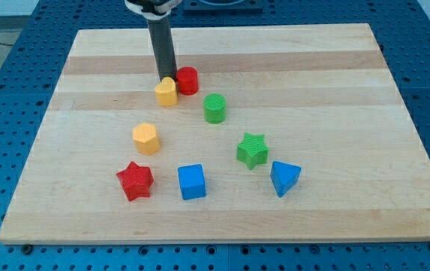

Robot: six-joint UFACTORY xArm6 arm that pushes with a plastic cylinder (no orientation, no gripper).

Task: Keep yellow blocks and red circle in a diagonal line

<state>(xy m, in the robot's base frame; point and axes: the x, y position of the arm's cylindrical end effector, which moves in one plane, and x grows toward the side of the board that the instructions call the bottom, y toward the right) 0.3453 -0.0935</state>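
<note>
My tip (165, 78) stands just behind the upper yellow block (166, 92), touching or nearly touching its top edge. The red circle (187, 80) sits right next to that yellow block, on its upper right, touching it. A second yellow block, a hexagon (146, 138), lies lower and to the left, apart from the pair. The three run roughly along a slanted line from lower left to upper right.
A green cylinder (215, 108) lies right of the upper yellow block. A green star (252, 150), a blue triangle (284, 178), a blue cube (192, 181) and a red star (135, 181) lie in the lower part of the wooden board (335, 68).
</note>
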